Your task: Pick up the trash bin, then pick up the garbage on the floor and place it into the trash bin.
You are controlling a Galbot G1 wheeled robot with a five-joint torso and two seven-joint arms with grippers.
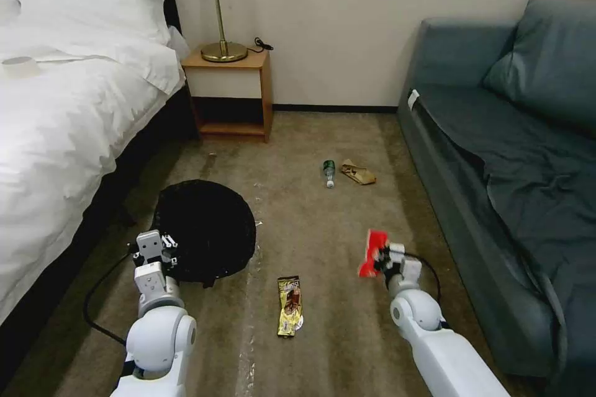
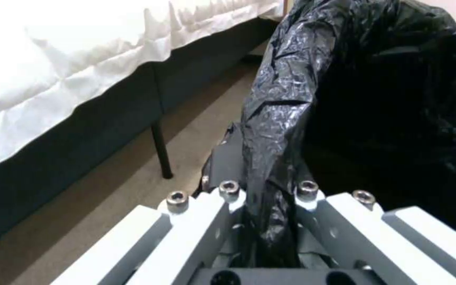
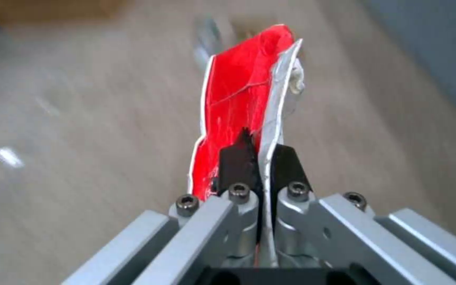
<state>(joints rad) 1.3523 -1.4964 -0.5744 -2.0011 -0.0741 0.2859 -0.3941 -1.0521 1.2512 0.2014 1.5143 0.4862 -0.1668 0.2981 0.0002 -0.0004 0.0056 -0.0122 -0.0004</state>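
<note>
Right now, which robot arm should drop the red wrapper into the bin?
The right. Its end effector is already shut on the red wrapper, lifted off the carpet. The left end effector is busy gripping the bin by its bagged rim, so it should just hold the bin steady.

I see open carpet (image 1: 323, 229) between bed (image 1: 56, 155) and sofa (image 1: 496, 198); candy wrapper (image 1: 289, 306) and bottle (image 1: 328, 172) lie mid-lane.

The carpet floor (image 1: 323, 223) carries a candy wrapper (image 1: 289, 306) at 6 o'clock. A small bottle (image 1: 328, 172) and brown paper (image 1: 358, 173) lie at 12 o'clock.
</note>
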